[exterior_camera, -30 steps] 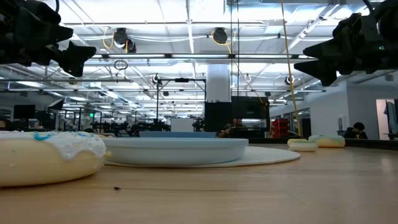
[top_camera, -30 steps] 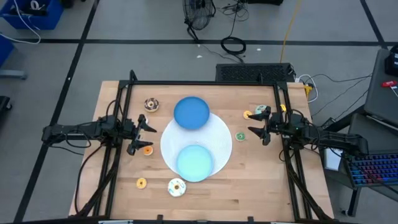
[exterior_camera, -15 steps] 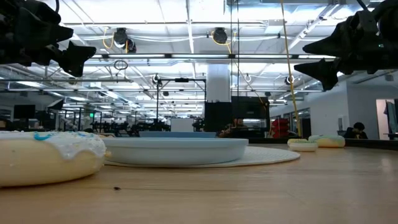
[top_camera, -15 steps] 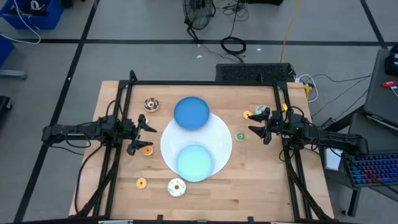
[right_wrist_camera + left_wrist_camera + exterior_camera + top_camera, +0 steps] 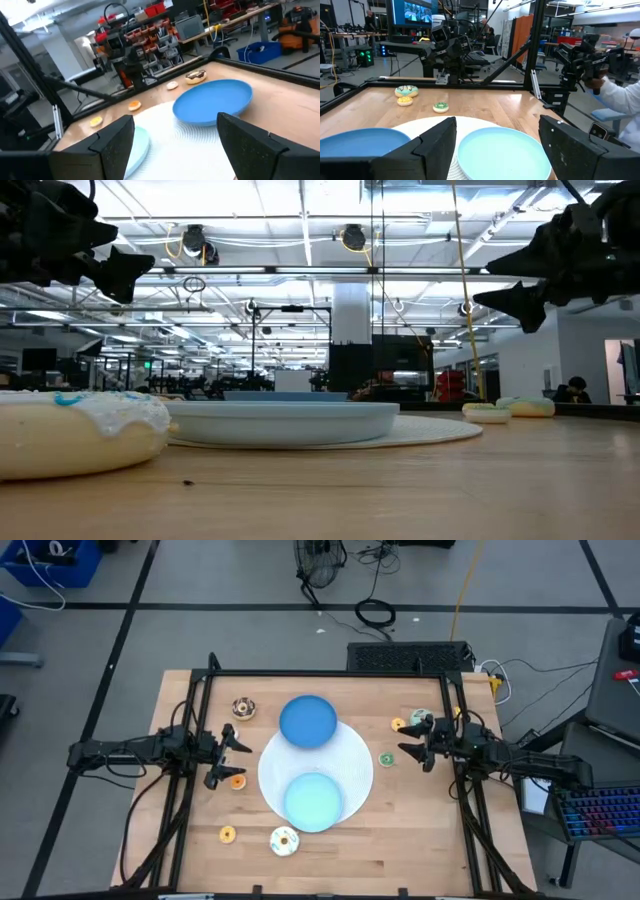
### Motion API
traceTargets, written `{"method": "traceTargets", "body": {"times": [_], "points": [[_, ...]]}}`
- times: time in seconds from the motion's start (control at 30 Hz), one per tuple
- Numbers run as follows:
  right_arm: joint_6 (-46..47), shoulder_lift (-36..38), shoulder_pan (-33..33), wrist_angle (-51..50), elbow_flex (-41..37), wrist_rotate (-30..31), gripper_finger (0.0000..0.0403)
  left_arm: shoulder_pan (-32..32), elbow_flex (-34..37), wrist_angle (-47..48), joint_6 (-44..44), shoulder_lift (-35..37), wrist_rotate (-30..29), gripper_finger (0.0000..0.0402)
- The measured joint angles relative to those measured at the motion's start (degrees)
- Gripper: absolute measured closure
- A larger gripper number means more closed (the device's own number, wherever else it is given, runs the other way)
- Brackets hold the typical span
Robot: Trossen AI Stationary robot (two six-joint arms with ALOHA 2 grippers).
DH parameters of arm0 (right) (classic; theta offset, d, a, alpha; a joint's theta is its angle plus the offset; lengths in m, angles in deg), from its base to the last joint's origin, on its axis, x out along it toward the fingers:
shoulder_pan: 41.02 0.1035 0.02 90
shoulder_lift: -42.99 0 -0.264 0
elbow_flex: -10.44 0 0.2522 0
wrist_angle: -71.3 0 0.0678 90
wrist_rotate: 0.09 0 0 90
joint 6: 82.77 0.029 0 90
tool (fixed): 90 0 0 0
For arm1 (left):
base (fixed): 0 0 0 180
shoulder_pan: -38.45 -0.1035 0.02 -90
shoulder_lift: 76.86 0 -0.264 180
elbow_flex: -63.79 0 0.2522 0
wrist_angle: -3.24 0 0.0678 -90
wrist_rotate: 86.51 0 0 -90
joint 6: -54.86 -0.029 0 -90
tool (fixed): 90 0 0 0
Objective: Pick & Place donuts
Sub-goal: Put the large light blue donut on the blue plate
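The donuts lie flat on the wooden table (image 5: 400, 840). On the left are a chocolate-sprinkled one (image 5: 243, 708), a tiny orange one (image 5: 237, 781), a tiny yellow-orange one (image 5: 227, 834) and a white-frosted one (image 5: 285, 840). On the right are a teal one (image 5: 421, 718), a tiny yellow one (image 5: 398, 724) and a tiny green one (image 5: 386, 759). My left gripper (image 5: 226, 757) hangs open above the table, just beside the tiny orange donut. My right gripper (image 5: 413, 749) hangs open between the teal and green donuts, above them.
A dark blue plate (image 5: 308, 721) and a light blue plate (image 5: 314, 798) rest on a round white mat (image 5: 355, 755) at the table's middle. A black frame (image 5: 320, 673) runs along the far and side edges. A person (image 5: 620, 95) stands beyond the table.
My right gripper has tipped a little above the table and stays open. The donuts and plates lie as before.
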Motion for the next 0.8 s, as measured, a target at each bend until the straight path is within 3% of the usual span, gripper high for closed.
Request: {"method": "traceTargets", "body": {"times": [0.07,0.1,0.3,0.37,0.53,0.8], "points": [[2.8,-0.7,-0.4,0.4,2.2,5.1,0.0133,0.0,0.0,0.0,0.0,0.0,0.0,0.0124],[3.1,-1.4,-0.7,-3.9,4.3,7.4,0.0133,0.0,0.0,0.0,0.0,0.0,0.0,0.0126],[6.3,-18.5,-3.8,-38.9,27.5,23.3,0.0133,0.0,0.0,0.0,0.0,0.0,0.0,0.0126],[7.6,-27.0,-6.0,-49.4,33.2,22.7,0.0133,0.0,0.0,0.0,0.0,-0.1,0.0,0.0123],[5.7,-46.3,-13.5,-61.6,44.1,18.9,0.0133,0.0,0.0,0.1,0.0,-0.1,0.0,0.0123],[-0.6,-63.9,-21.0,-59.6,46.9,16.1,0.0133,0.0,0.0,0.0,0.0,-0.1,-0.2,0.0122]]}}
